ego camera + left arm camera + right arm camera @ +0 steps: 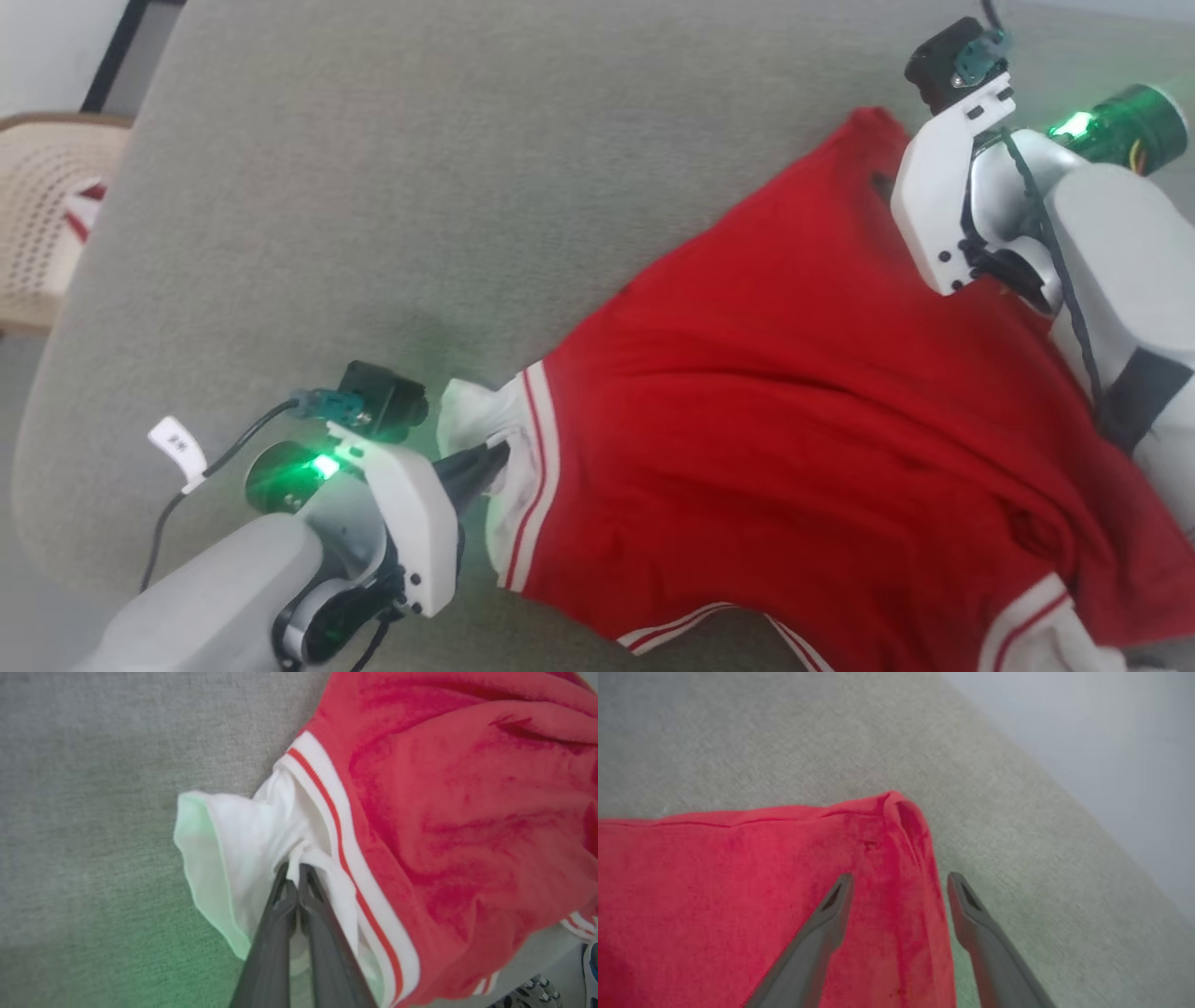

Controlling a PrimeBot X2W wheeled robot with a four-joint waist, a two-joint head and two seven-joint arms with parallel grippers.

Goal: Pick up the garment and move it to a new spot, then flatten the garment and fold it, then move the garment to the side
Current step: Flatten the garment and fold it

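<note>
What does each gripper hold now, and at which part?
The left gripper is shut on the garment, pinching its white sleeve. The right gripper is open over a red corner, holding nothing.

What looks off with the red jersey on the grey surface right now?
The garment lies rumpled and diagonal, not flat. Its white sleeve is bunched where the shut left gripper pinches it, and the red corner just ahead of the open right gripper is curled over.

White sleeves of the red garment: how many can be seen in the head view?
2. One sleeve is at the garment's left end, pinched by the shut left gripper; the other lies at the view's lower right edge, partly cut off.
</note>
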